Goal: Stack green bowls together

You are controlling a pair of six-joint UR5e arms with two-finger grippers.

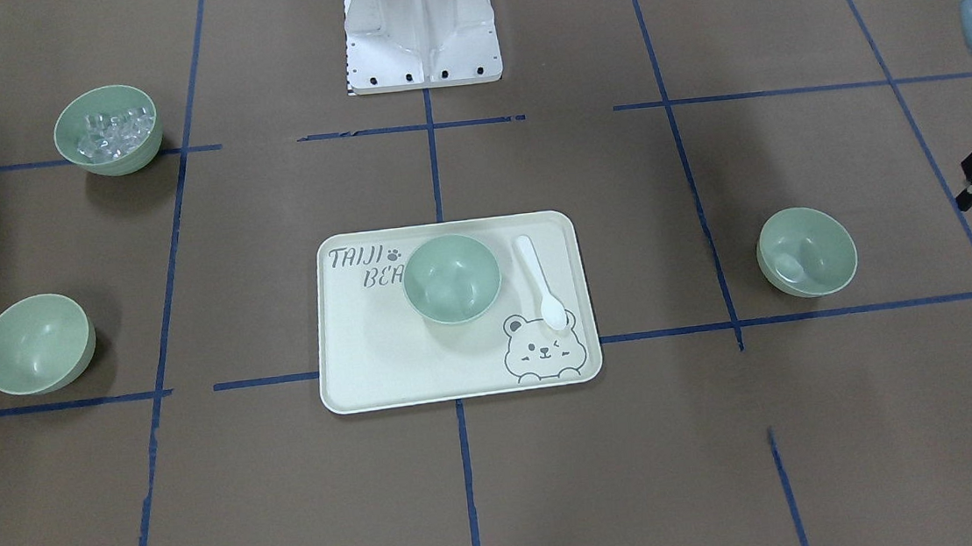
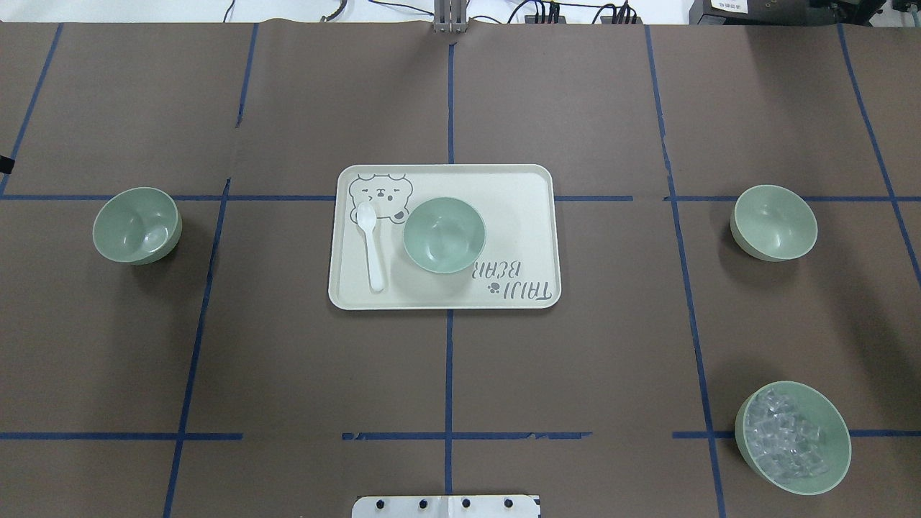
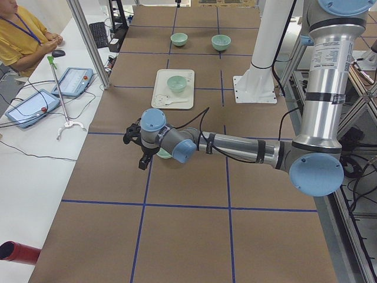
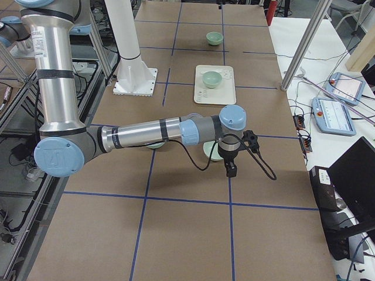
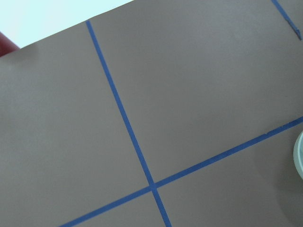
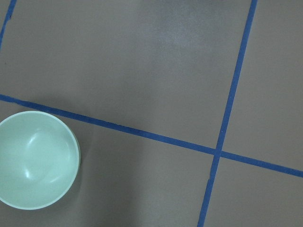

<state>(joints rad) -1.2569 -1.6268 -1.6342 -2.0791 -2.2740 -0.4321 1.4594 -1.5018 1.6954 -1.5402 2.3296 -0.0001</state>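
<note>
The right tool (image 4: 231, 168) hovers beside a bowl (image 6: 35, 161); I'd bring it square over the near rim first (its jaws are open).

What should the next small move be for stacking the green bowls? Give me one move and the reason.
Probably shift the right gripper over the rim of the right bowl. All three empty bowls sit apart, none nested: it, the left bowl and the tray bowl. The right wrist view shows it off in the lower-left corner, so the gripper seems not yet lined up.
</note>
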